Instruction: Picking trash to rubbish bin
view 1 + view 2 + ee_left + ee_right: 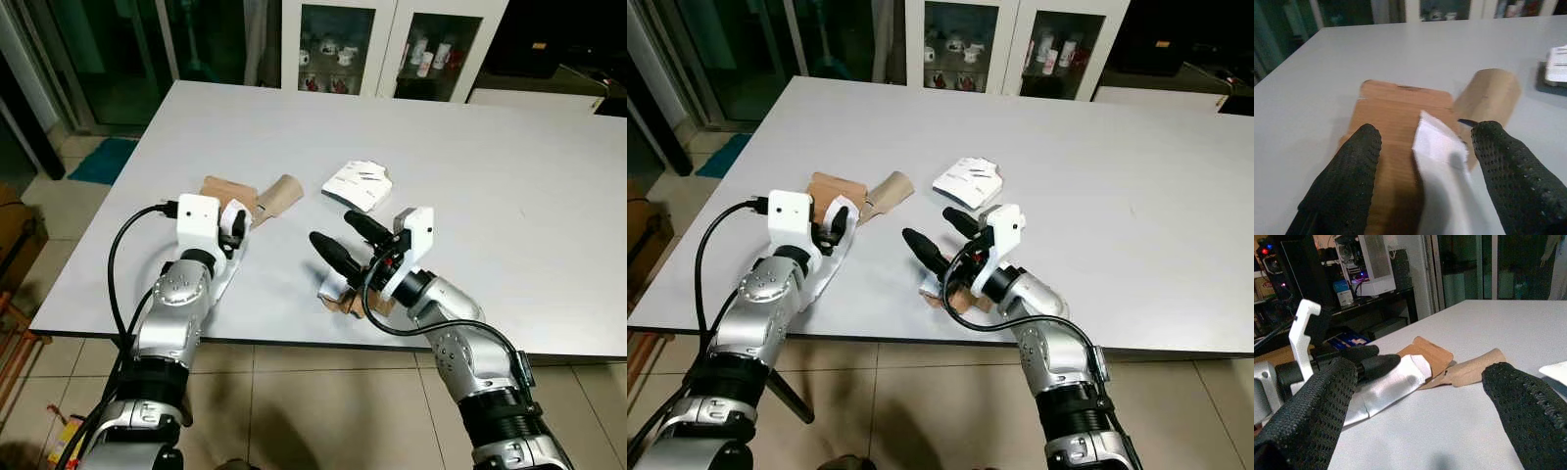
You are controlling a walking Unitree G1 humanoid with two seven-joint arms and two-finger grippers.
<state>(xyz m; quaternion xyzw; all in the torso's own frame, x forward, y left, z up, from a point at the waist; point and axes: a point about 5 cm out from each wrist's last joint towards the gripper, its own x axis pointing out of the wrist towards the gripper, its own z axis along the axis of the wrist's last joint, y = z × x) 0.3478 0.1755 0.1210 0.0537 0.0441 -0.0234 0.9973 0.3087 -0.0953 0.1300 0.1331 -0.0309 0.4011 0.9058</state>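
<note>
Nearest: right gripper (345, 243), fingers spread wide, nothing held, above brown scrap (343, 302) at the white table (490, 147) near edge, 6 o'clock. Left gripper (235, 223), open, straddles white tissue (1442, 147) and flat cardboard (1396, 105) at 9 o'clock. Tube (279, 196) adjacent. White packet (358, 184) central. All appear light, soft, crushable; take by edges.

Worktop (490, 147): flat cardboard (223, 189) at left with a tube (279, 194) touching its right side, a tissue (1442, 161) lying on the cardboard. Packet (359, 184) right of the tube, apart from it. Cardboard scrap (345, 300) at the near edge, under the right arm. Cabinet (392, 44) behind the worktop.
</note>
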